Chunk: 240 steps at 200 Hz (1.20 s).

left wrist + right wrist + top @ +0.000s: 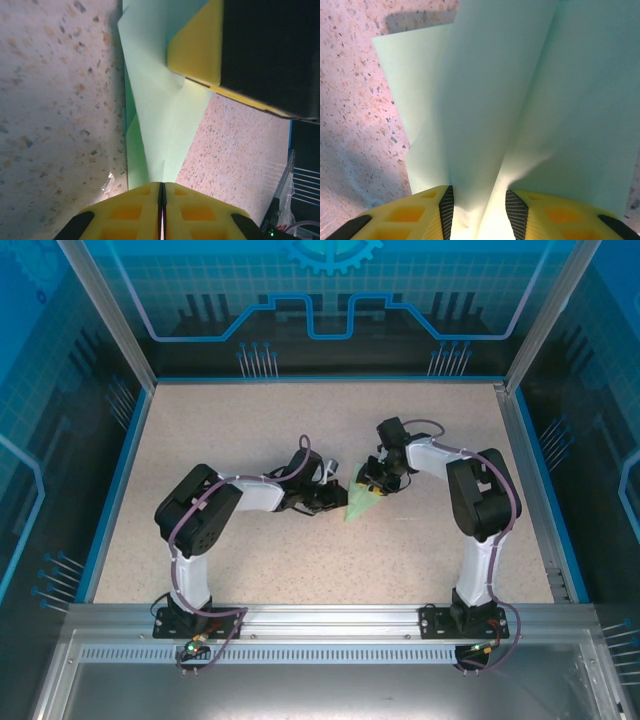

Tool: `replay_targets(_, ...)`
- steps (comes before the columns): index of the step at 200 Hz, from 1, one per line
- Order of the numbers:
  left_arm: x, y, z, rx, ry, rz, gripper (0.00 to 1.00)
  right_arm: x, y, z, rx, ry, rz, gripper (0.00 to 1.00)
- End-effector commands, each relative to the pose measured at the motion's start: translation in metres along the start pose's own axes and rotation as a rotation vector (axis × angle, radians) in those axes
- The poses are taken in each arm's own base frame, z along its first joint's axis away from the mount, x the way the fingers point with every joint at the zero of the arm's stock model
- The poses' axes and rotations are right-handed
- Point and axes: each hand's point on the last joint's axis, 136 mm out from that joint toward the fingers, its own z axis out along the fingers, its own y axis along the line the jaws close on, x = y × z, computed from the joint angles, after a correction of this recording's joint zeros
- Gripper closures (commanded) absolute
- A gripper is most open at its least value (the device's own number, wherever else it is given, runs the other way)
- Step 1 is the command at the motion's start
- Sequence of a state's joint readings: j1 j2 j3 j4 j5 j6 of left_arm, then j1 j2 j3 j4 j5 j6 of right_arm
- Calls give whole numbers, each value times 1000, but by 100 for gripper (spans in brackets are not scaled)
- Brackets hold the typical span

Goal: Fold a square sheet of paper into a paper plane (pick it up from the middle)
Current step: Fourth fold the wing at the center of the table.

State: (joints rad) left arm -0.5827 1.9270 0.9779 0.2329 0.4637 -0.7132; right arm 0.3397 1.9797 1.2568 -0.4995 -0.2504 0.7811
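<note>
Left wrist view: left pincer point(161, 192) is at the paper plane point(160, 115), not clamping it. At 1 o'clock the right pincer point(477, 200) straddles its fold; whether it squeezes is unclear.

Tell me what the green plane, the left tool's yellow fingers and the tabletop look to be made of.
Paper plane: thin matte paper, pale mint; it holds sharp creases.
Fingers of the left tool: yellow, matte, with moulded pockets; plastic or dense foam, can't say which.
Table: beige speckled top, stone-look, probably laminate, low sheen.
</note>
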Motion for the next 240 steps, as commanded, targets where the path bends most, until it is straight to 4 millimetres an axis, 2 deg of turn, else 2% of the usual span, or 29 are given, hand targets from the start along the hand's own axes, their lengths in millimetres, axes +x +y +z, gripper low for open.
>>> replay_targets(1,-11,-10,-10,29,-52,-4,89,33,-62,39,221,120,49,61)
replay_targets(57,-14,-19,-7,73,-47,-2,88,34,-67,40,242,121,65,63)
replay_targets(97,-12,-24,6,89,-5,7,88,34,-67,42,235,119,77,65)
replay_targets(147,-16,-27,14,100,6,12,88,36,-69,43,235,119,92,67)
replay_targets(189,-13,-21,22,81,39,11,88,37,-70,42,241,122,103,67)
replay_targets(240,-14,-2,27,-17,37,21,89,39,-73,43,254,127,112,67)
